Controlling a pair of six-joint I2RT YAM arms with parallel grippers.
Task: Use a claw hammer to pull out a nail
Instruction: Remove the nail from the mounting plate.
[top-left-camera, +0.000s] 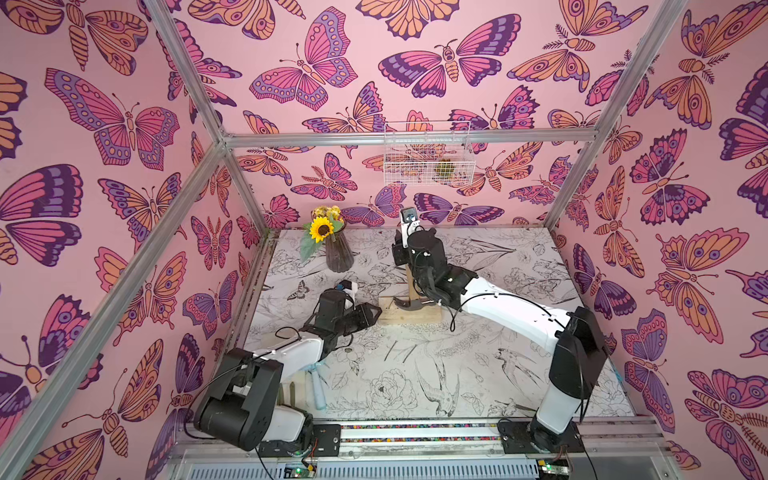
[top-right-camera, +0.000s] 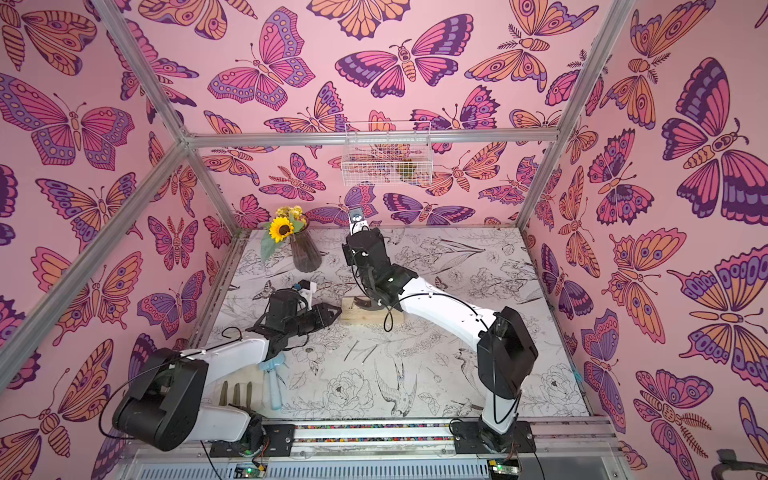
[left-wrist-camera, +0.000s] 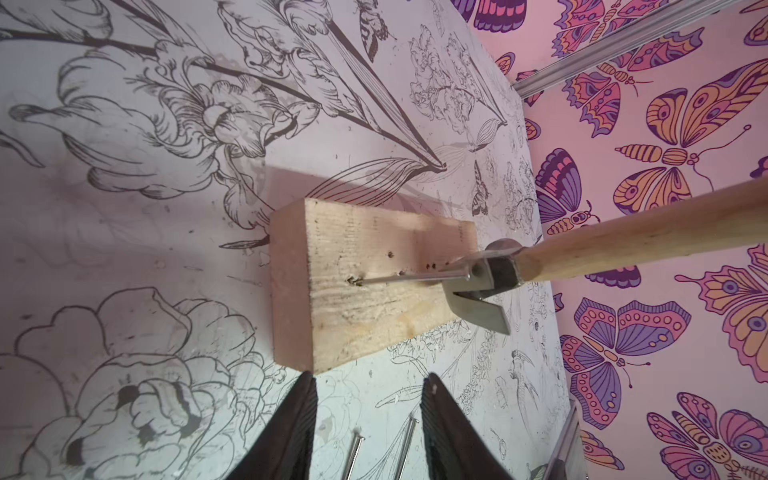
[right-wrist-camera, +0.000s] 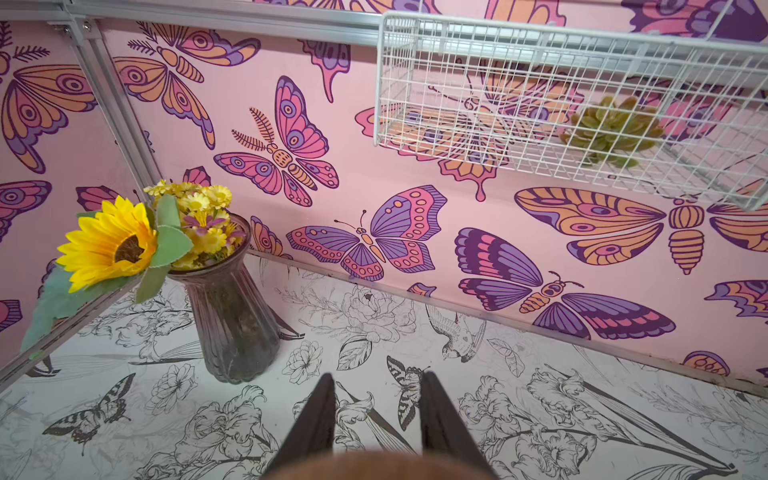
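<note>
The hammer is head-down on the block out in the middle of the table, with the handle rising off it. The right gripper is clamped on that handle higher up. Its own wrist cam only gives you a brown blur of wood down at the base of the fingers, but both top views show the handle running straight up into it.

The claw is hooked under the head of the nail. The nail's tip sits at a hole in the block's top face, and the shank leans way over, low across the wood toward the hammer head. I honestly can't tell if the tip is gripped by the wood or just resting at the hole. A few other small holes dot the same face.

The left gripper hangs just off the end of the block on its own arm's side. Its fingers are apart with nothing between them, and as far as I can see they're not touching the wood. Two loose nails lie on the table near those fingers.

Other stuff: a vase with a sunflower in the back corner, well apart from the block, and a pale-blue trowel lying by the left arm.
</note>
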